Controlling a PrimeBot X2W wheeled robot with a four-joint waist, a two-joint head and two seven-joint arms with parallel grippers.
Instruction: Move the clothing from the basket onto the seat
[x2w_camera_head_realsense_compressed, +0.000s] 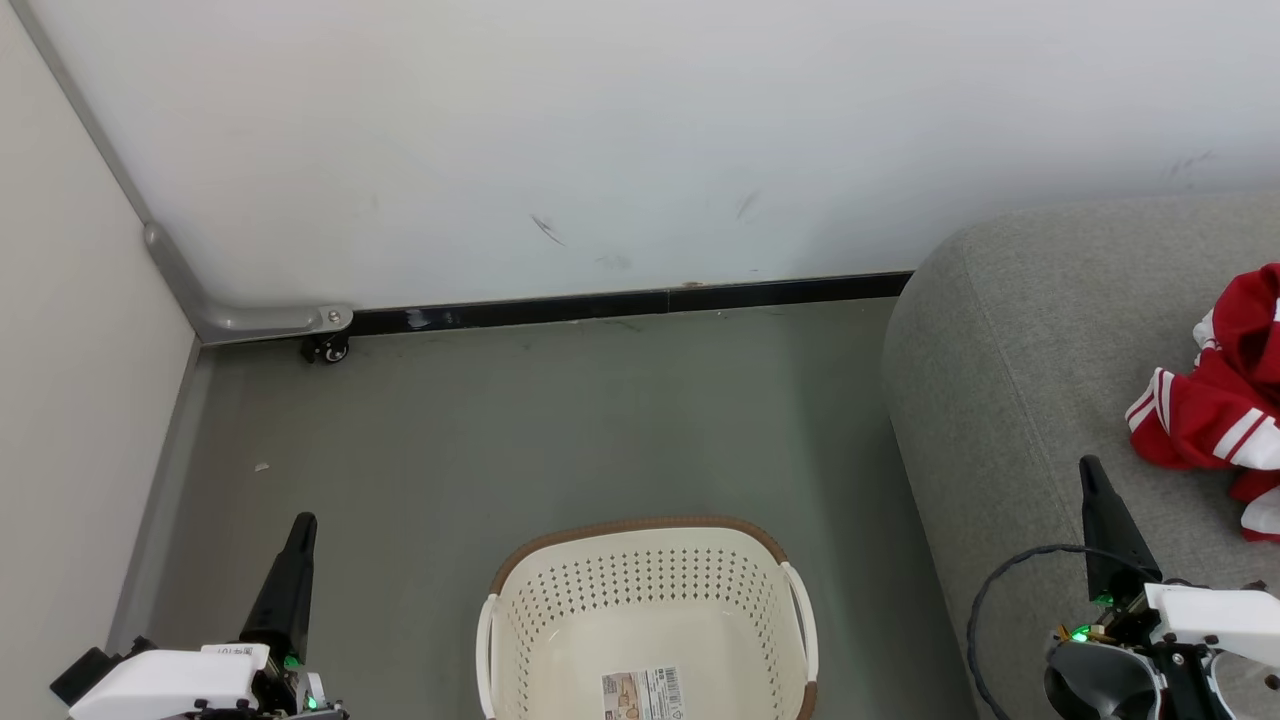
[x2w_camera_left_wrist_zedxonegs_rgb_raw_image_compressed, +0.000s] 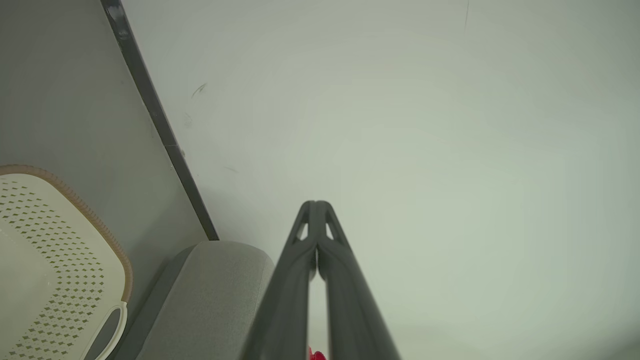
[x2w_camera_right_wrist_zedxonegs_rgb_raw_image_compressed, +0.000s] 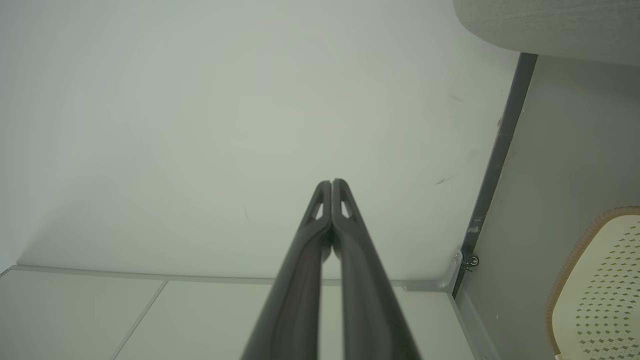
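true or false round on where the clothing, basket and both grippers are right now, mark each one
1. The clothing lies on the seat. True.
2. The basket stands on the seat. False: it stands on the floor, beside the seat.
3. Red fabric lies in the basket. False: a paper label lies on its bottom, with no fabric in it.
4. The left gripper is open. False: its fingers are pressed together, holding nothing.
5. The right gripper is shut and holds nothing. True.
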